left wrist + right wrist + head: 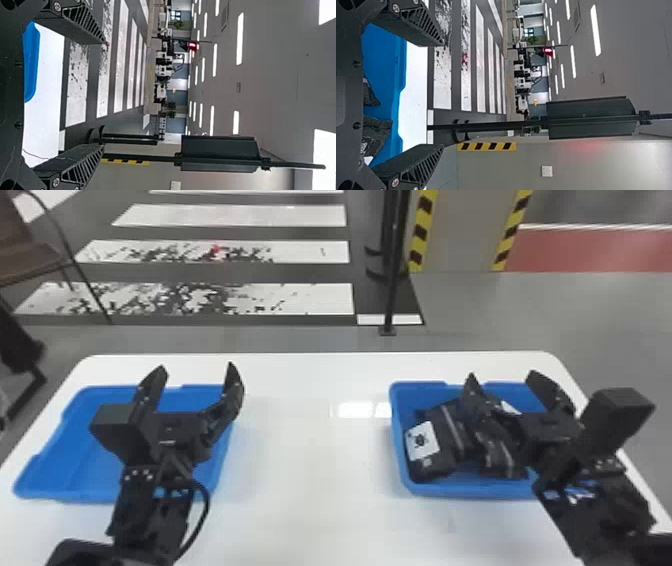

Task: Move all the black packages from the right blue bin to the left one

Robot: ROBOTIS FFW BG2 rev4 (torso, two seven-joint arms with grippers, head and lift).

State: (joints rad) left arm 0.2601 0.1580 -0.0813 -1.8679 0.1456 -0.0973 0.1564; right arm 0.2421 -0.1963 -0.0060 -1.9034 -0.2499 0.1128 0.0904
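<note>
In the head view my left gripper [196, 390] stands open above the left blue bin [65, 470], whose visible floor is bare. My right gripper [505, 390], also open, is over the right blue bin [425, 490]. Several black packages [440, 450] lie together in that bin, one with a white label; the right gripper and arm hide part of them. The left wrist view has the left gripper [105, 95] with its fingers wide apart and nothing between them. In the right wrist view, the right gripper [443, 95] is likewise spread and holds nothing, with black packages [375, 132] near its base.
Both bins stand on a white table [310, 450], with open tabletop between them. Beyond the table's far edge a black post [392, 290] rises from the floor. A chair [30, 260] is at the far left.
</note>
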